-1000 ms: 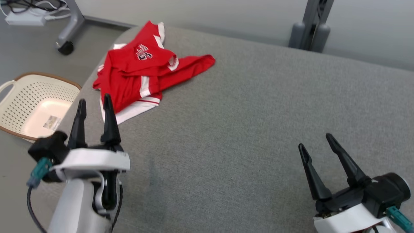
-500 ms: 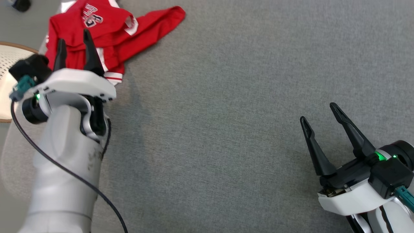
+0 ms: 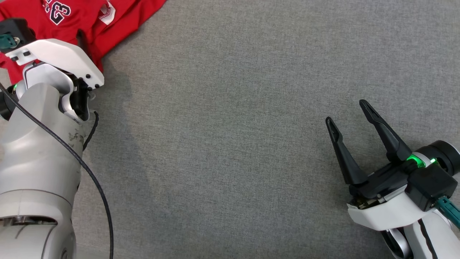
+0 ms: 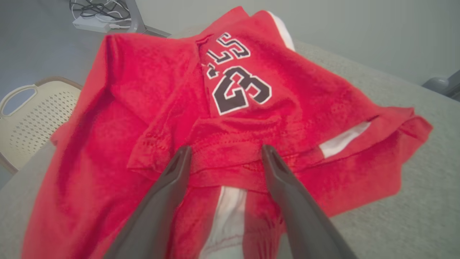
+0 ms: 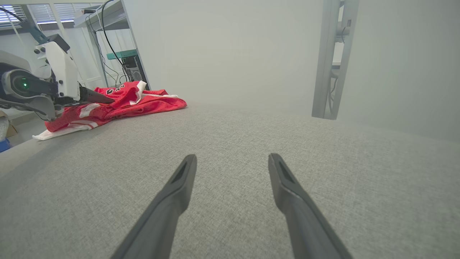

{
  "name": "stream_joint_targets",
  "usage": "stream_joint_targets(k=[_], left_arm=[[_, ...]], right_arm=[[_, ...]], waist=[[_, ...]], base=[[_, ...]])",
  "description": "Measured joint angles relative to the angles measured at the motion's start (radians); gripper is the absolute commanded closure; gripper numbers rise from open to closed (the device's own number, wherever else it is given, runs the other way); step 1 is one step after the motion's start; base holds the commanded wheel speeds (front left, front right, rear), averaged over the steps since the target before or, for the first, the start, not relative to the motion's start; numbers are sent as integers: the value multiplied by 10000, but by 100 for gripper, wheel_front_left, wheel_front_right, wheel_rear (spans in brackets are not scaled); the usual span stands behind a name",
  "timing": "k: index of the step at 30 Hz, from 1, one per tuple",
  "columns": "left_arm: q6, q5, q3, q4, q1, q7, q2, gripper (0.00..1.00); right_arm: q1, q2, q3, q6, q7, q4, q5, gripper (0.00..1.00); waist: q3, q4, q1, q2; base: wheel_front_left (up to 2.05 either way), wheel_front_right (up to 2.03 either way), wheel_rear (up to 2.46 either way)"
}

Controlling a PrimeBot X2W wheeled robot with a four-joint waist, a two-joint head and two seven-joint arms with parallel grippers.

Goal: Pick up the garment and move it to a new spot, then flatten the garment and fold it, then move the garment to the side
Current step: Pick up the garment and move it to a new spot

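Surface: a grey woven pad [image 3: 230, 129] takes up most of the head view.
Left forearm: pale and bulky [image 3: 36, 151], rising from 7 o'clock towards 11 o'clock in the head view, with a black cable along it.
Garment: a red jersey [image 4: 151, 90] with white trim, rumpled in a heap on the pad at its 11 o'clock corner in the head view.
Basket: a cream perforated one [image 4: 32, 108] at 9 o'clock in the left wrist view, beyond the pad's edge.
Left gripper: [image 4: 226, 149] its jaws are spread wide and hold nothing. The tips sit over a red folded hem, with the garment running on towards 12 o'clock and a white strip between the fingers. They seem to rest on the cloth, though the blur leaves that unsure.
Right gripper: [image 3: 345, 111] at 4 o'clock in the head view, jaws wide apart, empty, over bare pad and well apart from the garment.
Print: a black "23" [image 4: 240, 90] at 12 o'clock from the left fingertips.
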Motion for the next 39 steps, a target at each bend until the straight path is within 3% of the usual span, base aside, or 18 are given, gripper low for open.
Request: stream_joint_targets(k=[7, 8, 22, 26, 31, 39], left_arm=[[-282, 102, -244, 552, -203, 418, 257, 0], [-343, 153, -291, 571, -204, 405, 291, 100], [-679, 125, -244, 102, -139, -2313, 523, 100], [-853, 98, 15, -922, 119, -2422, 587, 100], [-844, 516, 387, -3367, 926, -2437, 631, 100], [-991, 1078, 201, -5129, 1675, -2439, 571, 100]], right_arm=[[-180, 75, 69, 0, 0, -6, 46, 0], [-187, 81, 58, 0, 0, -6, 56, 0], [-221, 295, -67, 0, 0, 63, 132, 0], [-151, 397, -75, 0, 0, 107, 194, 0], [44, 594, -50, 0, 0, 207, 236, 0], [403, 905, -125, 0, 0, 270, 322, 0]], waist=[[152, -146, 0, 0], [166, -163, 0, 0], [-151, -249, 0, 0], [-484, -251, 0, 0], [-1089, -257, 0, 0], [-2015, -478, 0, 0]], base=[[0, 0, 0], [0, 0, 0], [0, 0, 0], [0, 0, 0], [0, 0, 0], [0, 0, 0]])
